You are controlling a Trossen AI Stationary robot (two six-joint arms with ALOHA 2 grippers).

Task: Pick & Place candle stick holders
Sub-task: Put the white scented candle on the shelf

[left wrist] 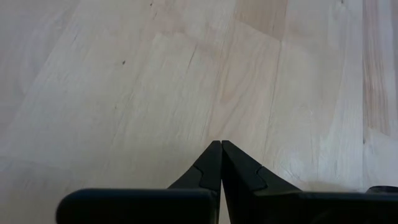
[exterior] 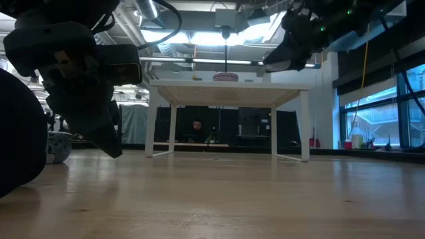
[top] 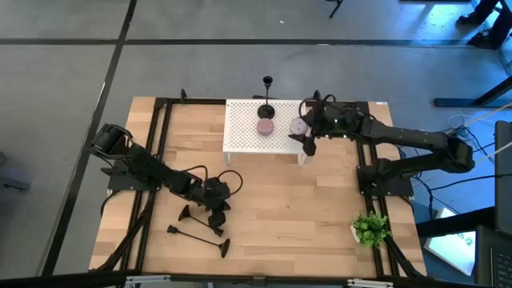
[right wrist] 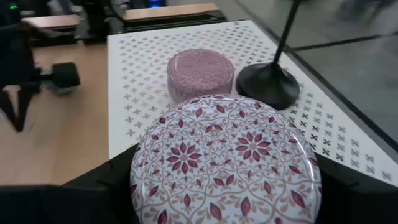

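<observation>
One candle stick holder (top: 267,108) already upright on the white perforated stand (top: 240,132) at about 12 o'clock on the table, base beside a pink round candle (top: 266,126). Two more holders (top: 196,234) lying flat on the wooden table (top: 280,208) near 7 o'clock, just below the left gripper (top: 216,210); a third possibly tucked close under that gripper, hard to tell. By that count roughly one placed, at least two left.

Left gripper hovering low over bare wood, fingers pressed together in the left wrist view, nothing between them. Not yet on any of the lying holders.

Right gripper (top: 308,142) at the stand's 3 o'clock edge, clamped around a round patterned tin (right wrist: 224,168) with a floral lid, filling the right wrist view; placed holder's base (right wrist: 268,84) and the pink candle just beyond it. Odd fit with the task, since a tin is no holder.

Small green plant (top: 370,228) at about 4 o'clock, well apart from the work.

Remaining, as a judgement: opening the left fingers, grasping a lying holder by the stem, carrying it up to the stand.
</observation>
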